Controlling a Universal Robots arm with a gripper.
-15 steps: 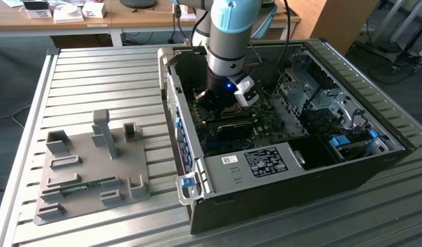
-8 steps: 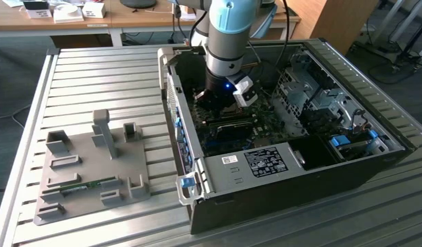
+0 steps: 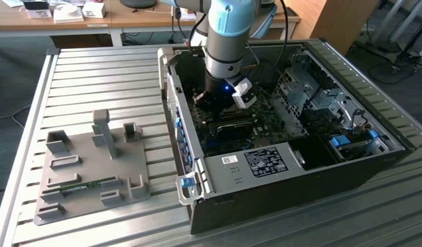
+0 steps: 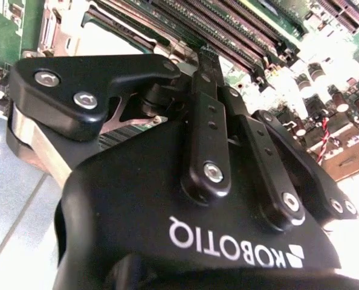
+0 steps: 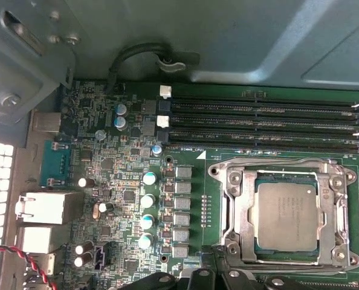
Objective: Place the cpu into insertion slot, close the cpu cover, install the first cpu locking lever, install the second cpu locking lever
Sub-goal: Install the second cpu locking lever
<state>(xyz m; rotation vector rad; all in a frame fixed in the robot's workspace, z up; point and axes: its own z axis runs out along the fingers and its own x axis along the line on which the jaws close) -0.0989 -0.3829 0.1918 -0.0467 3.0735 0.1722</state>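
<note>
The cpu (image 5: 286, 215) lies flat in the insertion slot (image 5: 286, 178) on the motherboard (image 5: 185, 151), silver top up, edges square with the socket; the cpu cover (image 5: 243, 211) is folded down around it. My gripper (image 5: 213, 279) sits at the socket's edge just beside the chip, not touching it. My fingers (image 4: 206, 90) are closed.

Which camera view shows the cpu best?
The first wrist view: the cpu lies flat under the cpu cover, seen from above. In the exterior view the arm stands over that spot; in the second wrist view the gripper blocks it.
</note>
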